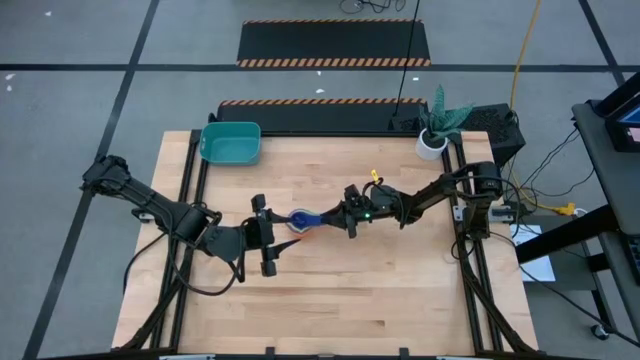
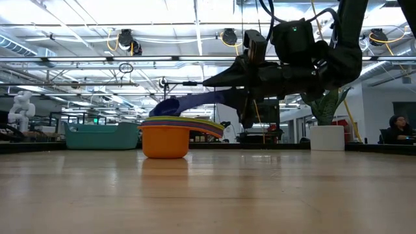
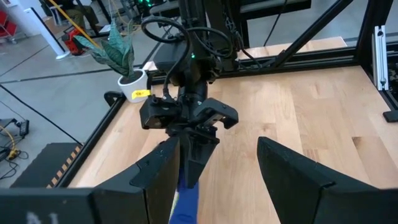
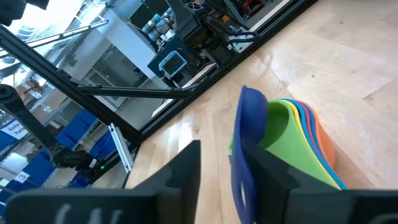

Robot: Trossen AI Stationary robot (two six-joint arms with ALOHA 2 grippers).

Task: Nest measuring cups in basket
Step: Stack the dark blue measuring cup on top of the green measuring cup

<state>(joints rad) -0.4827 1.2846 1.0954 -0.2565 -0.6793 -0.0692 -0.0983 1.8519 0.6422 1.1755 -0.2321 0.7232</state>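
A nested stack of measuring cups (image 1: 298, 220) stands mid-table, orange outermost (image 2: 166, 140) and green (image 4: 283, 127) near the top. A blue cup (image 4: 252, 115) lies tilted in the stack, its handle slanting up toward my right gripper (image 1: 332, 213). That gripper reaches in level from the table's right, its fingers parted around the handle. My left gripper (image 1: 267, 237) hovers open just left of the stack, raised above the table, with nothing between its fingers. The teal basket (image 1: 232, 142) stands at the far left of the table, away from both grippers. My right gripper has the blue cup's handle (image 4: 239, 186) between its parted fingers. A gap shows between the handle and one finger (image 4: 183, 183); the handle lies close against the other finger (image 4: 273, 180). The fingers come level from the table's right, along the handle. The cup's bowl rests tilted in the stack.
A white plant pot (image 1: 432, 143) stands at the table's far right corner, beside the right arm's base. Bare wood lies between the stack and the basket and along the whole near side of the table.
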